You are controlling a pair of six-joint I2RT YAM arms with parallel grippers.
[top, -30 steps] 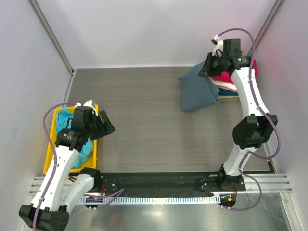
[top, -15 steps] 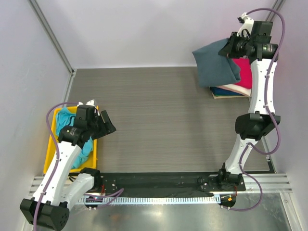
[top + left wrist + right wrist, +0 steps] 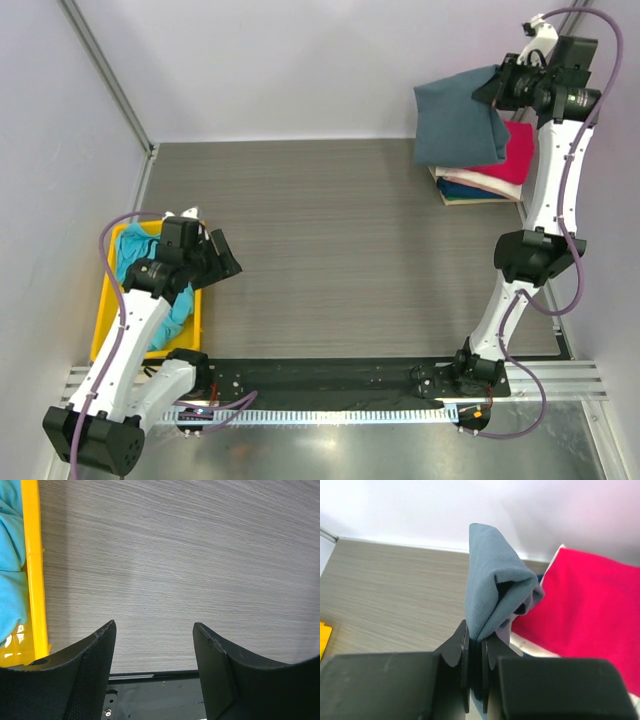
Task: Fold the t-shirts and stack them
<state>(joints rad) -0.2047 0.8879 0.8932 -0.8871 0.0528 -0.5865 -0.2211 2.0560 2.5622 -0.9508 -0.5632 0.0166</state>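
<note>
Two arms work a grey wood-grain counter [image 3: 320, 230]. The right tool [image 3: 497, 88], raised high at the far right corner, is clamped tight on a fold of the slate grey-blue shirt [image 3: 455, 120], which hangs in the air partly over the pile [image 3: 492, 176] of folded ones: a crimson shirt [image 3: 515, 150] on top, with a cream shirt [image 3: 480, 184] and a navy shirt [image 3: 460, 190] beneath. The left tool [image 3: 222, 262] hovers with its jaws apart, holding nothing, just beside the yellow bin [image 3: 100, 320], where the teal shirt [image 3: 128, 258] lies bunched. The step in hand appears to be laying the grey-blue shirt on the pile. Done well, that means lowering slowly so the hanging edge lands first and square with the crimson shirt, then drawing the cloth flat across before letting go, lest the fold slump off the side.
</note>
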